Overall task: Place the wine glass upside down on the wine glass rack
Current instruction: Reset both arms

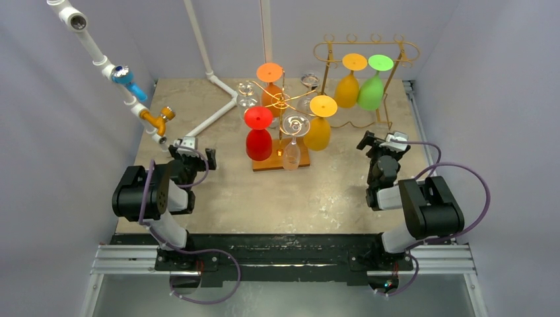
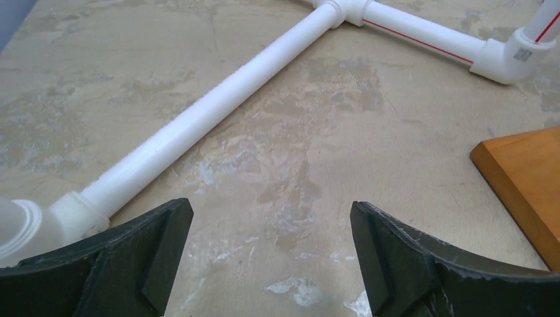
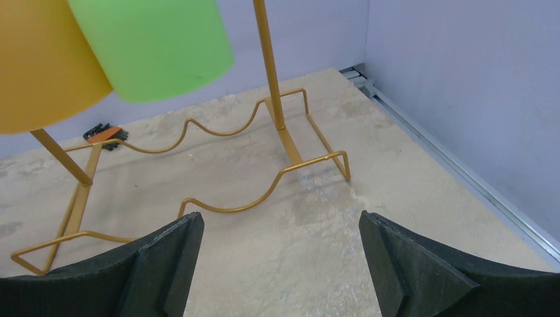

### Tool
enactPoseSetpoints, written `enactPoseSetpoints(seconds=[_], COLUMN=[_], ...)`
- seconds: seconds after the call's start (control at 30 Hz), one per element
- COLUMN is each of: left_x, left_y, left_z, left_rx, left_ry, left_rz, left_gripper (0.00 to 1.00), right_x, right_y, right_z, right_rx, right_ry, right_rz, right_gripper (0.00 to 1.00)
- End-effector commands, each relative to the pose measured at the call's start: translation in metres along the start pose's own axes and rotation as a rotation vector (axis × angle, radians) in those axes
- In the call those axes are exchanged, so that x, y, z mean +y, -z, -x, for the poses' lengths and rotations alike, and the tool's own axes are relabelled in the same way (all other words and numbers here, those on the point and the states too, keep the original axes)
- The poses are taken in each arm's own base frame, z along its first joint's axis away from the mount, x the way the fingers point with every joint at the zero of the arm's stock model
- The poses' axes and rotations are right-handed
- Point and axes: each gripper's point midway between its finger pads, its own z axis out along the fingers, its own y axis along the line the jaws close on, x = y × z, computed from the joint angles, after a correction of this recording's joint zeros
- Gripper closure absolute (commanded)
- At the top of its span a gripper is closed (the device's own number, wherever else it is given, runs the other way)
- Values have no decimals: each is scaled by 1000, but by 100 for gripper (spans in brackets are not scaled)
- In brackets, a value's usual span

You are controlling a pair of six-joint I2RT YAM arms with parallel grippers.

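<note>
Your left gripper (image 2: 271,221) and right gripper (image 3: 282,231) rest low over the table (image 1: 264,198), fingers wide apart, holding nothing. Every wine glass I can find hangs bowl-down, its foot caught above the rack arms: the clear glass (image 1: 291,153) on the wooden-base rack (image 1: 280,164), the green glass (image 1: 371,92) on the gold wire rack (image 1: 366,47). I judge that none waits on the table.

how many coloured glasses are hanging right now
5: orange glass, red glass and amber glass on the centre stand; yellow glass and green glass on the gold rack, back right. More could be hidden.
</note>
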Motion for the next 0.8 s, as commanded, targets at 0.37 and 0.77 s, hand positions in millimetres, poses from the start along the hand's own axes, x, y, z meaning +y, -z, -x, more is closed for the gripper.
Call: enactPoseSetpoints(seconds=[0.37, 0.77], left_x=[0, -5], left_y=[-8, -14], left_z=[18, 15], left_rx=[-49, -16], left_ry=[-6, -38], left_rz=[7, 27], left_gripper=[0, 0], right_x=[0, 0], right_y=[-1, -1], right_z=[10, 10], right_rx=[-31, -32], right_ry=[27, 27], right_rz=[-7, -6], right_gripper=[1, 1])
